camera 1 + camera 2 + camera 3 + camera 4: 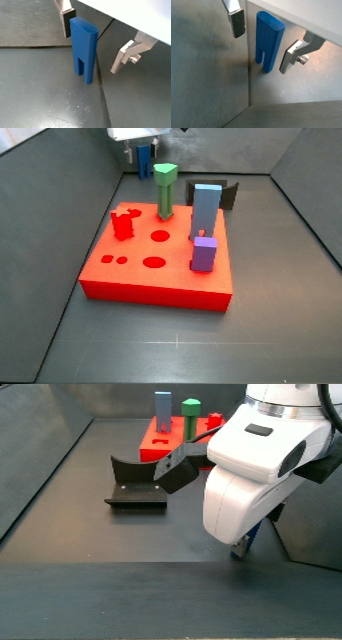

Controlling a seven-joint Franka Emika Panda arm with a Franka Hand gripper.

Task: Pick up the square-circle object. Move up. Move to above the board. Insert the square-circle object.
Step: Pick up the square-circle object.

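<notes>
Between the open fingers [67,22] of the gripper [263,42], the square-circle object [84,49] is seen standing upright on the floor, prongs down, not yet clamped. Jaws are set wide for straddling. Board [160,278] lies well apart.

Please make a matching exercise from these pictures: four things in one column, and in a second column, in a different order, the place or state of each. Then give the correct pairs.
Things:
1. square-circle object
2. gripper
3. green post
4. fixture

Places or states:
A. standing upright on the board
B. open, a finger on each side of the dark blue piece, not touching it
C. on the floor beside the red slab
D. upright by the wall, prongs pointing down

Pairs: 1-D, 2-B, 3-A, 4-C
</notes>
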